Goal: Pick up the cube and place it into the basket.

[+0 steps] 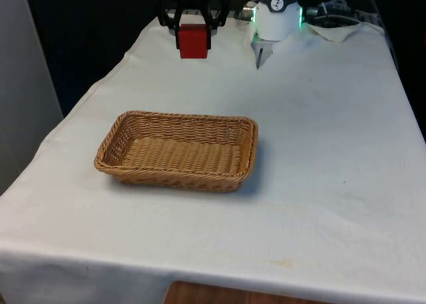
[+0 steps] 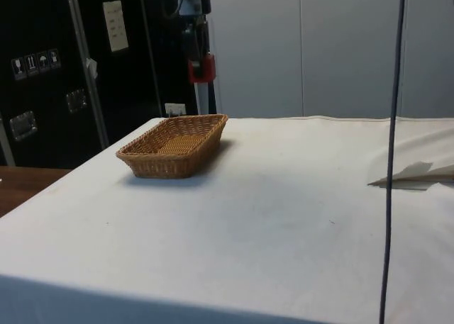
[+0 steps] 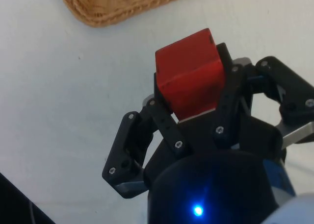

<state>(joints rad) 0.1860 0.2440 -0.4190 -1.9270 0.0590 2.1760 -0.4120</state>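
- Pick-up: judged complete. The red cube is clamped between the fingers of the gripper and hangs clear of the bench, at the top of the front view, a little left of centre.
- Grip check: in the wrist view the cube sits squarely between the two black fingers, one on each opposing face. The hold looks firm; no tilt of the cube is evident.
- Height: in the side view the cube appears in the upper left of the frame, well above the bench surface and above the rim of the basket.
- Basket: the wicker basket rests on the white cloth, left of centre in the front view. Its interior holds nothing.
- Position relative to target: the cube is not yet over the basket. In the front view it lies well apart from it, towards the top of the frame; the wrist view shows just a corner of the basket at its upper edge.
- Outstanding: carry to a point over the basket, descent, and release. By my assessment the task stands at roughly its midpoint.
- Risk: low. Approach path appears unobstructed.
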